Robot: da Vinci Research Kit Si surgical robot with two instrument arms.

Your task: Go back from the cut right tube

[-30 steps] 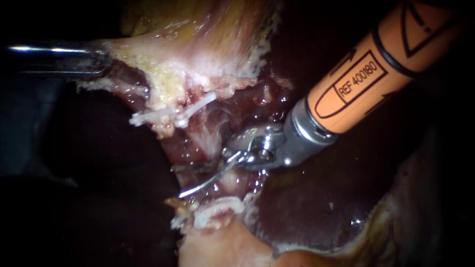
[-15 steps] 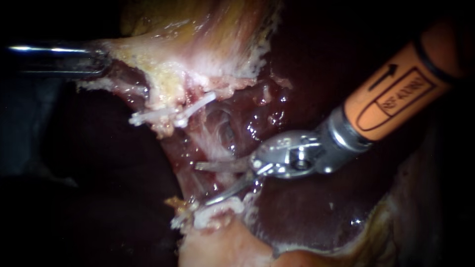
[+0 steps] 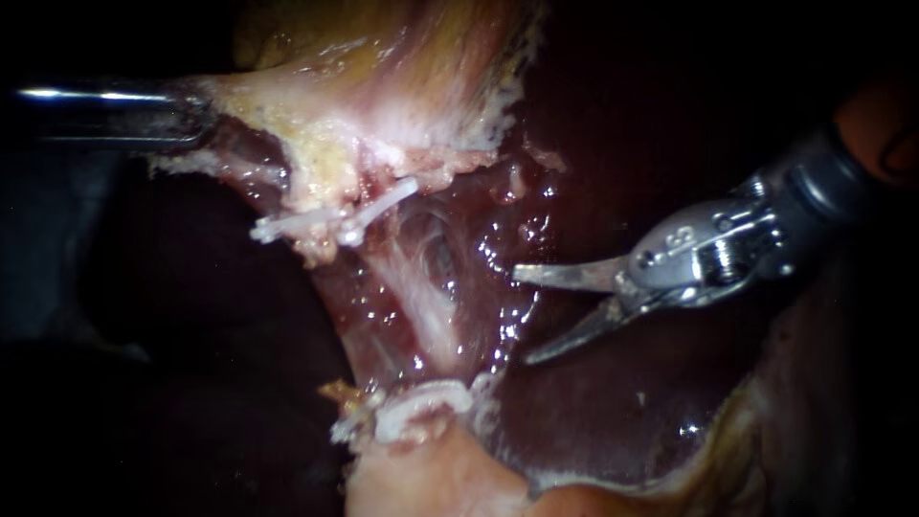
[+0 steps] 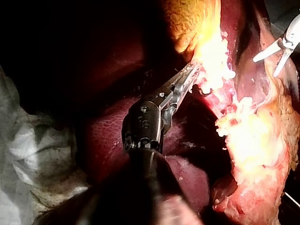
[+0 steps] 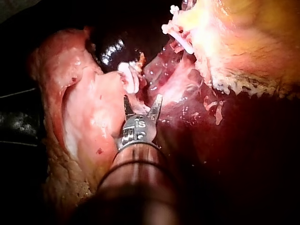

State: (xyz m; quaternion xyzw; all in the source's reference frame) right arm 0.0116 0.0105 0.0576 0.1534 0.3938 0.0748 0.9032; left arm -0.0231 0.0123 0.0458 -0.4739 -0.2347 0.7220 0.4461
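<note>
My right instrument (image 3: 523, 317) comes in from the right, its two thin blades open and bare, standing clear to the right of a pale tube (image 3: 421, 297). White clips sit on the tissue above (image 3: 335, 218) and below (image 3: 414, 407) that strand. In the right wrist view the open blades (image 5: 142, 101) stand just short of the lower clips (image 5: 129, 77). My left instrument (image 3: 196, 120) enters from the left and holds the pale edge of the gallbladder (image 3: 383, 77). In the left wrist view its jaws (image 4: 190, 75) are shut on that tissue, and the right instrument (image 4: 266, 67) shows far ahead.
Dark red liver (image 3: 593, 412) lies under and to the right of the right instrument. Wet red tissue (image 3: 498, 211) lines the bed between the clips. Pale fatty tissue (image 3: 431, 479) bulges at the lower middle. Cloth (image 4: 28, 154) lies beside the left instrument's shaft.
My right instrument has drawn back to the right and upward, away from the strand between the clips, its blades still open. The left instrument and the held tissue have not moved.
</note>
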